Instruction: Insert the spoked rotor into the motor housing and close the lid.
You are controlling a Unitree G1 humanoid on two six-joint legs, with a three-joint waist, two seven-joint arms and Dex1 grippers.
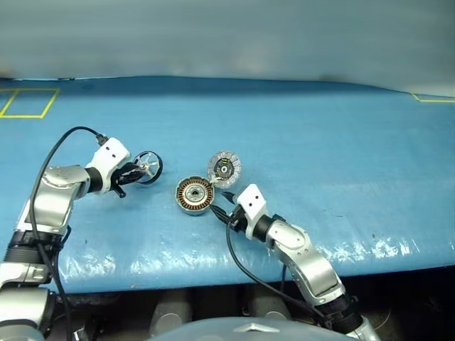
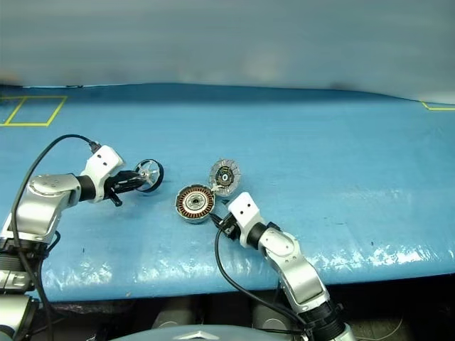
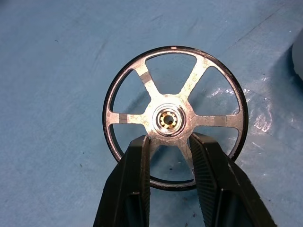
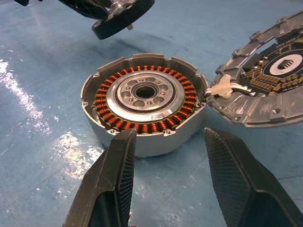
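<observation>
— Where's your spoked rotor (image 3: 174, 118)?
— Up off the blue counter (image 1: 341, 142), pinched at a spoke by your left claw (image 3: 169, 149), left of the motor housing (image 4: 144, 111).
— And the right claw (image 4: 168, 142)?
— Jaws apart, empty, just before the housing; the lid (image 4: 265, 85) stands swung open beside it.

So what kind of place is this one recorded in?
Probably a lab test bench: a table under a blue plastic sheet, yellow tape squares marking zones, and an opened motor housing laid out.
</observation>
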